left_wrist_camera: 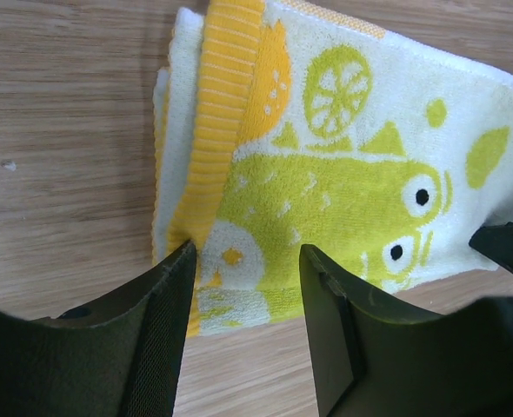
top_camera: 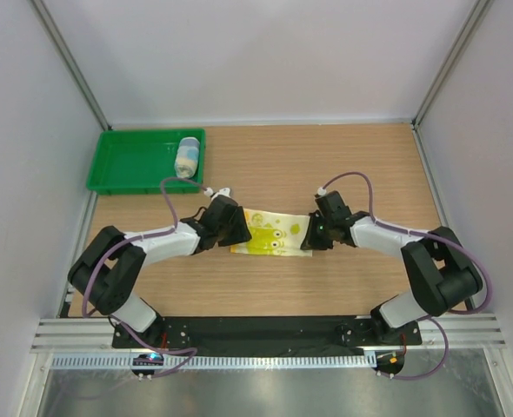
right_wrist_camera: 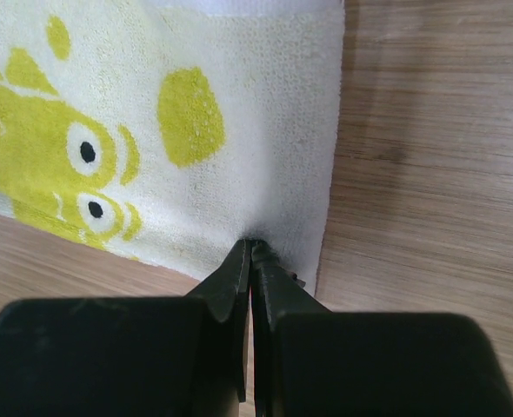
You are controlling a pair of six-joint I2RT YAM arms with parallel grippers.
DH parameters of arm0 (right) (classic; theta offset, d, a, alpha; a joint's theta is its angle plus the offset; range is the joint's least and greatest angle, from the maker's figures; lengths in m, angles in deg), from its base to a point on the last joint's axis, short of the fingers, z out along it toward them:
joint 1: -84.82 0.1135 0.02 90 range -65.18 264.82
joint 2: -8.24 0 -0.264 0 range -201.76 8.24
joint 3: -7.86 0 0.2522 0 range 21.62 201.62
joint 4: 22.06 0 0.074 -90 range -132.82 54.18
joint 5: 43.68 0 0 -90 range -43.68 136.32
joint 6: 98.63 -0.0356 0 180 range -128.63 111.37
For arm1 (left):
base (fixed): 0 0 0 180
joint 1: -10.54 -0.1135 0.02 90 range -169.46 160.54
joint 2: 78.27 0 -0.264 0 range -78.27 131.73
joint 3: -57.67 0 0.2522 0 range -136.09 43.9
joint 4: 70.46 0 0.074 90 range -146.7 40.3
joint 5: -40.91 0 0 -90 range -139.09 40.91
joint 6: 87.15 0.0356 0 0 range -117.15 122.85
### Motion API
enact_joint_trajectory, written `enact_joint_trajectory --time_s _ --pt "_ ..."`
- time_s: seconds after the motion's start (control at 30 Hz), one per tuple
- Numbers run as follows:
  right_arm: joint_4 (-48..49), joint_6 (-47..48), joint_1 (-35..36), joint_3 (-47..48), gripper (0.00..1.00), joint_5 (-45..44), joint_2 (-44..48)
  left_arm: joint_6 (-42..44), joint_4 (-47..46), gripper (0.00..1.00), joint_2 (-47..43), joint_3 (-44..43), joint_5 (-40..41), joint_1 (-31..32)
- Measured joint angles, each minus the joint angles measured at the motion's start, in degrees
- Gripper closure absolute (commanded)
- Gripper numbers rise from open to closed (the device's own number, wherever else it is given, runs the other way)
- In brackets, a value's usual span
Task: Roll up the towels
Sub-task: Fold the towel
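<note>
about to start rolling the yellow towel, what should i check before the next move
1. Anchor grip: right end effector shut on one end of the yellow-green towel, fabric puckered at its tips: ok.
2. Rolling side: left end effector open, jaws either side of the orange edge: ok.
3. Left pads actually touching the cloth: cannot tell.
4. Orange end doubled over as a starting fold: ok.
5. Towel lying flat between the two arms, no bunching: ok.
6. Other piece: blue and white towel rolled and sitting in the green tray, out of the way: ok.
</note>
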Motion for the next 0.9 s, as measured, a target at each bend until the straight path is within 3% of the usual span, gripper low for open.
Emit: enact_joint_trajectory --time_s 0.23,0.4,0.53,0.6,0.77,0.9 --pt "1.75 -3.74 1.01 -2.82 0.99 0.46 2.08 1.36 1.42 0.46 0.02 -1.53 -1.20 -3.74" --pt "1.01 -6.45 6.49 -4.48 0.93 0.72 4.11 4.79 5.79 0.47 3.48 -8.81 -0.74 -8.94" --pt "-1.60 -7.21 11.63 -3.45 0.78 1.73 3.98 6.99 8.74 0.49 8.04 -17.09 -0.44 -9.94" --pt "-4.20 -7.10 12.61 -2.12 0.66 1.73 4.09 7.67 9.86 0.48 8.28 -19.41 -0.44 -9.77" --pt "-13.11 -4.00 12.20 5.90 0.61 -2.58 5.29 7.39 13.81 0.47 1.40 -18.51 0.96 -8.17" --pt "-15.06 -1.40 9.97 12.35 0.66 -4.76 5.11 5.64 15.54 0.47 -7.17 -13.94 1.44 -5.84"
